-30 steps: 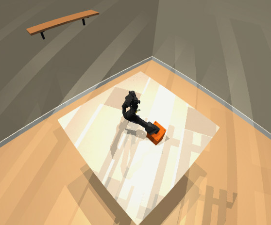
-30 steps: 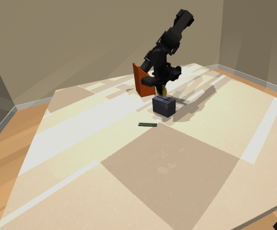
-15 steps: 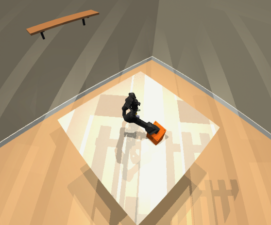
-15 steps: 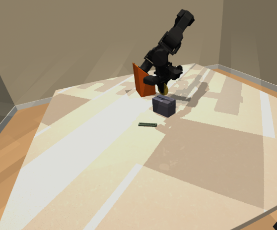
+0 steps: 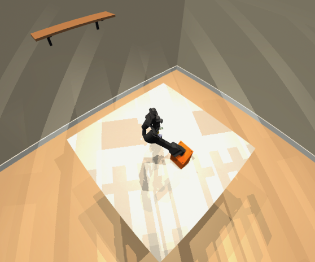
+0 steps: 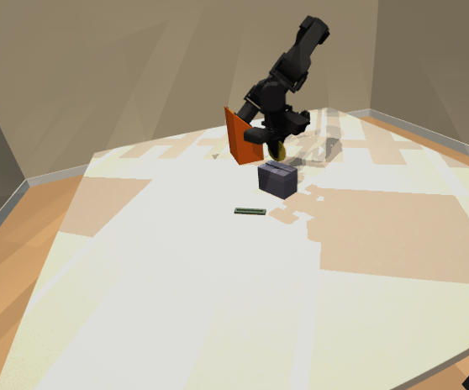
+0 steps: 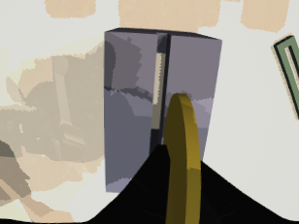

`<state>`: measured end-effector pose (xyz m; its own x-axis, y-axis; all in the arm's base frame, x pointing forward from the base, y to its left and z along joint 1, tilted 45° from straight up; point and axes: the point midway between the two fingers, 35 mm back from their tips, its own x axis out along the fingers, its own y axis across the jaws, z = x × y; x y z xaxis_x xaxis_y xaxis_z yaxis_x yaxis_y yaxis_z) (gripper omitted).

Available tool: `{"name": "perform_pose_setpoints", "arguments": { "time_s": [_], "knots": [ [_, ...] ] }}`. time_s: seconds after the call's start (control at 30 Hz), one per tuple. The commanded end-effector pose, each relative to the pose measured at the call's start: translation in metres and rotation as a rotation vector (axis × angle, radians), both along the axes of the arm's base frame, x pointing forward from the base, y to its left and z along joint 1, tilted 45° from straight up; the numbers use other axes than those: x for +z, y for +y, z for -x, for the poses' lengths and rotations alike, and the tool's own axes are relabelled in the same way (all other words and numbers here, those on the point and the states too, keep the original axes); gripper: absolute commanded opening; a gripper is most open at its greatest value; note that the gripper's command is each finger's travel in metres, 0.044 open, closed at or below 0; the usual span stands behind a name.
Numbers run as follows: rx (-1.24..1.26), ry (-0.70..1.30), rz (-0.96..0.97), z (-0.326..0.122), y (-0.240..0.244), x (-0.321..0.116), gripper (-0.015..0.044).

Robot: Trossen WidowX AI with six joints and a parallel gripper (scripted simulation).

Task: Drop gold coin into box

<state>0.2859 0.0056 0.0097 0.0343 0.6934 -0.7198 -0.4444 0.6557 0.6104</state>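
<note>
The gripper (image 6: 274, 150) (image 7: 182, 158) is shut on the gold coin (image 6: 281, 152) (image 7: 183, 135) and holds it on edge, pointing down. The closed grey box (image 6: 276, 182) (image 7: 130, 130) stands below. In the wrist view, the coin overlaps the right half of the lid, just right of the slot (image 7: 158, 86), and runs roughly along it with a slight difference in angle. In the exterior view, the coin shows just behind the box's top; the exact height gap cannot be told. The green holder (image 6: 250, 213) (image 7: 282, 50) is empty and stands apart from the box.
An orange block (image 5: 184, 153) (image 6: 244, 144) stands at the arm's base, behind the box in the exterior view. The arm (image 5: 163, 142) (image 6: 290, 69) arches over the box and hides most of it in the top view. A wooden shelf (image 5: 73, 25) is on the wall.
</note>
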Motion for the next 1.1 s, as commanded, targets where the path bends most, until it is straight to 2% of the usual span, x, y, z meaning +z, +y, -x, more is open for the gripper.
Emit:
{"name": "perform_pose_setpoints", "arguments": {
  "time_s": [0.0,1.07],
  "knots": [
    [-0.005,0.011,-0.004,0.0028,0.0043,-0.0007,0.0000],
    [-0.005,0.009,0.000,0.0050,0.0068,-0.0046,0.0000]
  ]
}}
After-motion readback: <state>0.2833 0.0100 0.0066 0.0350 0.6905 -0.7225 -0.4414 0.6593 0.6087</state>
